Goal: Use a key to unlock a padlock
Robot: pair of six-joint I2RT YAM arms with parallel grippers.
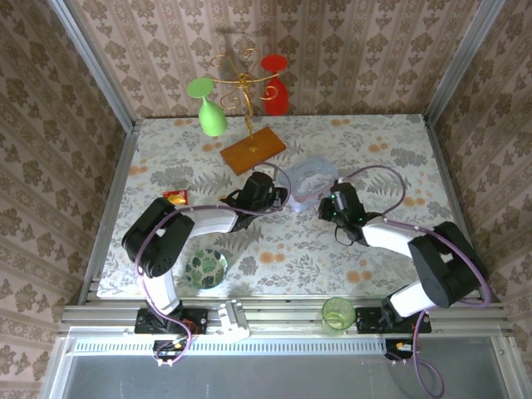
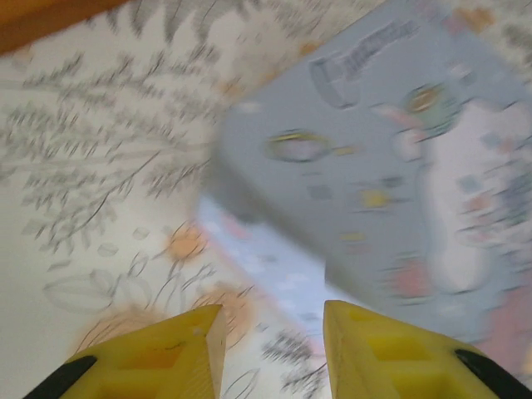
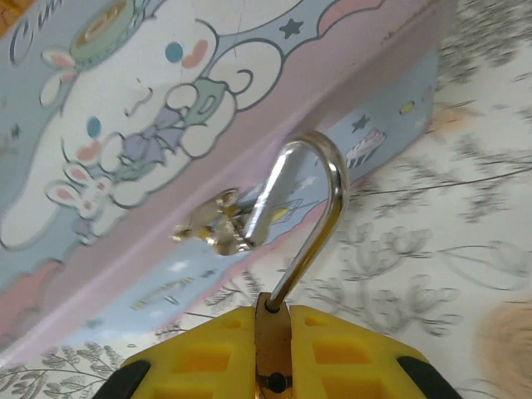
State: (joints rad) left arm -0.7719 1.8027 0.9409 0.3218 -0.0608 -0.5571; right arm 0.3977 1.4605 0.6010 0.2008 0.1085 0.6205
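The padlock (image 3: 272, 341) sits at the long side wall of the pale blue tin (image 3: 166, 100). The right claw (image 3: 273, 314) is pinched tight on its brass body, which shows as a narrow strip between the yellow fingers (image 3: 349, 349).

The lock's long axis runs straight out of that claw toward the tin. The silvery shackle (image 3: 332, 187) leads, rising from the body, bending over, and coming back down to the small metal latch (image 3: 218, 226) on the tin's wall. The shackle's free end is out of the body, so the lock looks already sprung. Whether that end is threaded through the latch or only rests against it cannot be told. Whether the key is in the body cannot be told either, since the fingers cover it.

From above, the right claw (image 1: 327, 202) is at the tin's (image 1: 312, 179) near right corner and the left claw (image 1: 278, 198) is at its left side, both close. Only the right one has the lock.

The left claw (image 2: 273, 332) is part open with nothing between its fingers. It hangs over the flowered worktop (image 2: 108, 208), and the tin's lid (image 2: 399, 166) is just ahead and to its right in a blurred view.

The coming move probably turns on how the hook sits in the latch. Freeing it would likely mean drawing the body away from the tin's wall along the curve of the shackle.
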